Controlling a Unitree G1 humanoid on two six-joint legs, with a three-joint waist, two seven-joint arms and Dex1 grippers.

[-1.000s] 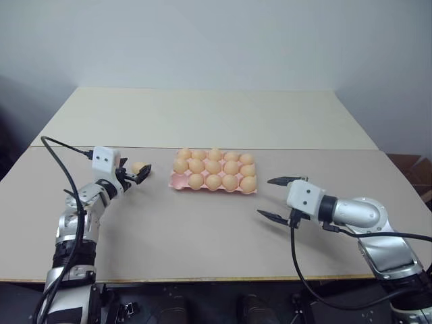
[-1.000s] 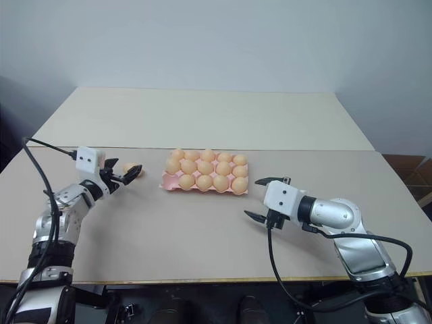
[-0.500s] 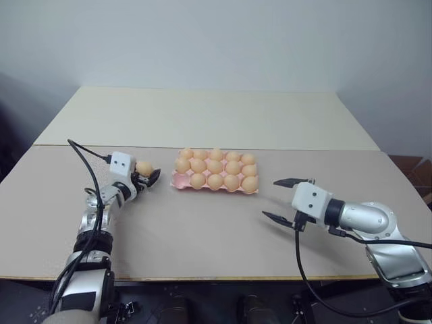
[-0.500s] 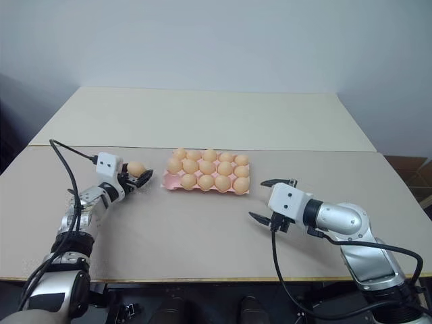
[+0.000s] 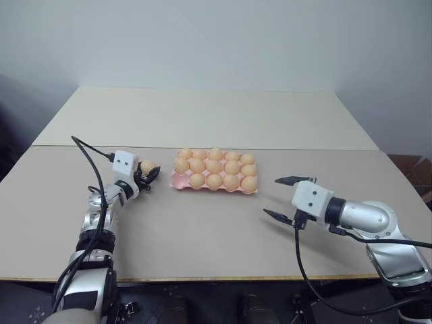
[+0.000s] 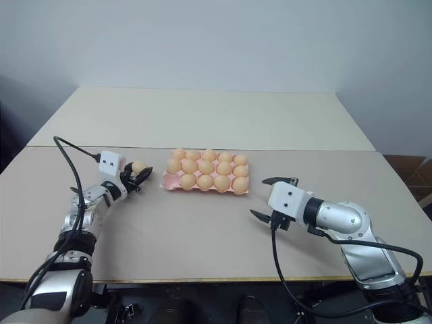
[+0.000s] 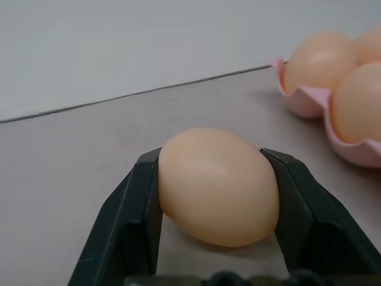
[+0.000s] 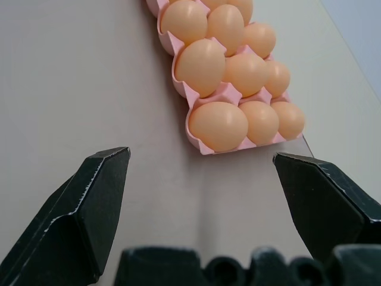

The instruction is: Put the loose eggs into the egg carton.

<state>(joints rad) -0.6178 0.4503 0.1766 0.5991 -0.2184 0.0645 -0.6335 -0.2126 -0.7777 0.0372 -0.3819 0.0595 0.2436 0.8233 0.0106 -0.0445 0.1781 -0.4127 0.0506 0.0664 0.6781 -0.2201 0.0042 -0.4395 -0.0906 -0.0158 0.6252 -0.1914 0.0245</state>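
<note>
One loose egg [image 7: 217,186], pale orange-tan, sits between the two black fingers of my left gripper [image 5: 148,174], which is shut on it low over the table. It is a short way left of the egg carton [image 5: 174,179], a pink tray holding several eggs. The cup at the carton's near left corner looks bare. My right gripper [image 5: 271,196] hangs open to the right of the carton, nothing between its fingers [image 8: 89,196], and faces the carton's right end [image 8: 205,149].
The beige table [image 5: 202,236] has its front edge close to me. A second, paler table [image 5: 202,118] joins it behind the carton along a straight seam. A black cable [image 5: 94,169] loops over my left arm.
My left gripper has closed on the egg and shifted a little right, toward the carton. The right gripper has stayed open and in place.
</note>
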